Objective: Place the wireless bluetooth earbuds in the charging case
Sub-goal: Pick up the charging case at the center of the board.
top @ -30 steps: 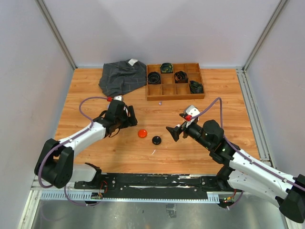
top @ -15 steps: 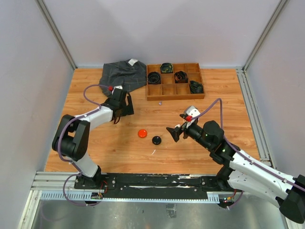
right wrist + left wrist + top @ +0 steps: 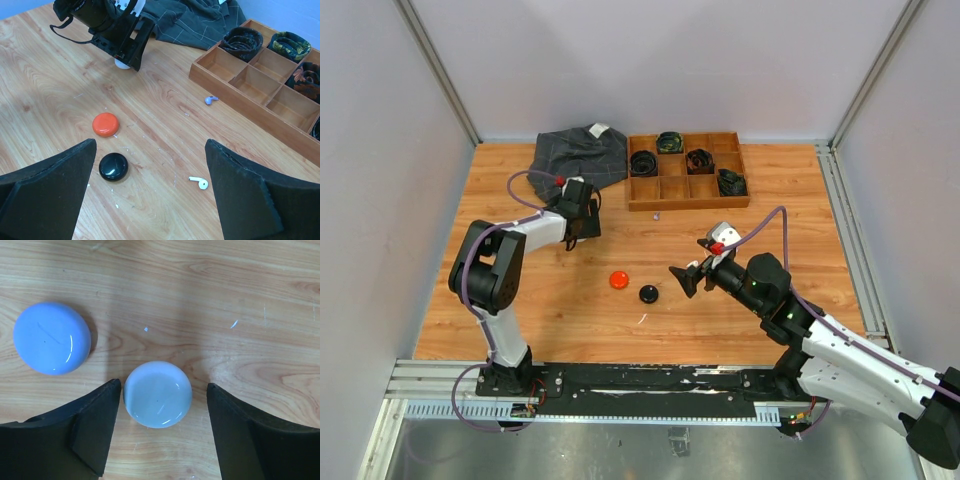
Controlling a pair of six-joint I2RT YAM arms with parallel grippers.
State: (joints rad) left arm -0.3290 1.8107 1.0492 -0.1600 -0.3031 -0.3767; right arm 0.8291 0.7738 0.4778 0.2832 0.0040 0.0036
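Earbuds first: neither one I could spot was inside a charging case. Going big to small, the wood-plank table (image 3: 520,300) had the crumpled dark checked cloth (image 3: 578,160) at the back, beside the wooden compartment tray (image 3: 688,205) holding rolled-up dark and patterned cloths. What changed over the last second was the left arm (image 3: 535,232): it pulled off from the middle, folded its elbow up and swung back towards the cloth, so the left gripper (image 3: 582,218) now hung over two round glossy pucks. Its jaws were spread, straddling the pale blue-grey puck (image 3: 157,394) without squeezing it, with the stronger blue puck (image 3: 52,338) off to one side. My guess is it was lining up on a case, lid shut as far as I could tell. The right arm (image 3: 840,345) hadn't budged, stretched towards centre, right gripper (image 3: 682,278) wide apart and holding nothing, near the flat orange-red puck (image 3: 105,124) and glossy black puck (image 3: 113,166). The tiny white earbud (image 3: 200,182) lay loose near the black puck, the tiny purple earbud (image 3: 210,99) just in front of the tray
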